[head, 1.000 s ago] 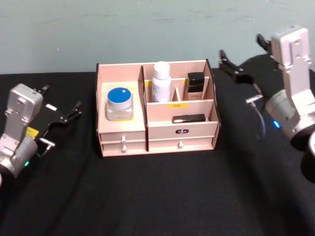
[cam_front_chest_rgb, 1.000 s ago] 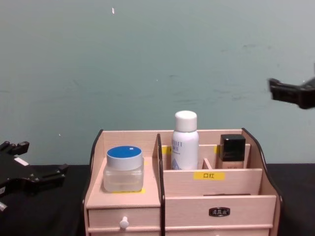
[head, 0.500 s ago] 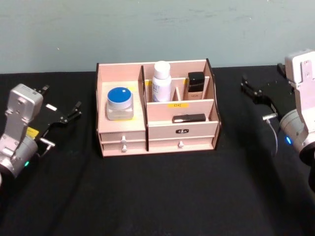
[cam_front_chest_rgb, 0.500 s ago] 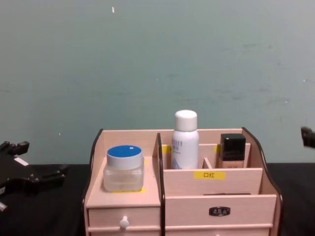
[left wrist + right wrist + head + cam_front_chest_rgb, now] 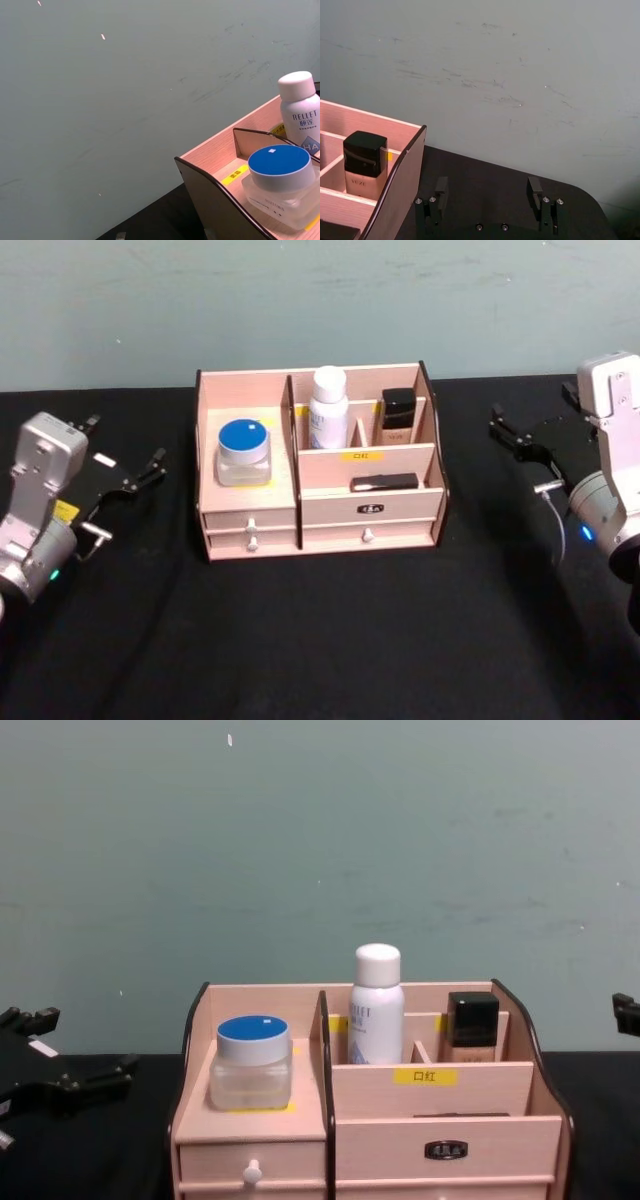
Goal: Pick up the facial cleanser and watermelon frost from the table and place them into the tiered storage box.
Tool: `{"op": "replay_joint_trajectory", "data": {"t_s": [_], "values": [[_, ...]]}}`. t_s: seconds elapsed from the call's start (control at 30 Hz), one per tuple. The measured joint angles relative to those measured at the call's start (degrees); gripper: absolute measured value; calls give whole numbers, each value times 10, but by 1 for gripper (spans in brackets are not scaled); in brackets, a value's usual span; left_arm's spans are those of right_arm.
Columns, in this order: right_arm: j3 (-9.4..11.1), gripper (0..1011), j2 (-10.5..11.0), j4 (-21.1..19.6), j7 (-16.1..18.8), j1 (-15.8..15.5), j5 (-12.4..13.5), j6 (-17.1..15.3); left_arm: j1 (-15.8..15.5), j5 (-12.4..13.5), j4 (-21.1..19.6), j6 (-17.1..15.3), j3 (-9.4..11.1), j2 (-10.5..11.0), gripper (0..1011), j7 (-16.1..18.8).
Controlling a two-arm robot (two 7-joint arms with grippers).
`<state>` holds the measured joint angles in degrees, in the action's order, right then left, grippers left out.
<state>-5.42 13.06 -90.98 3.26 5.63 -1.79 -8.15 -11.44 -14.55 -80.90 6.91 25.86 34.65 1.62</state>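
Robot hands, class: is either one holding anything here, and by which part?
Nothing is held. The left hand and right hand are open, either side of the tiered storage box, where the facial cleanser and watermelon frost stand.

Both my arms sit low at the table's outer edges, wrists angled inward. Left gripper, on my left side, points forward and inward, its black fingers spread apart and holding nothing. Right gripper, on my right side, likewise has its fingers parted and holds nothing.
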Motion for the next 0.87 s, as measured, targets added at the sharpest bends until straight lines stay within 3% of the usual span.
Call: {"op": "replay_joint_trajectory", "data": {"t_s": [0.87], "values": [[-1,1002,1,-4,-3,0,0,2,0,0,0,0,0,0,1010,0]]}}
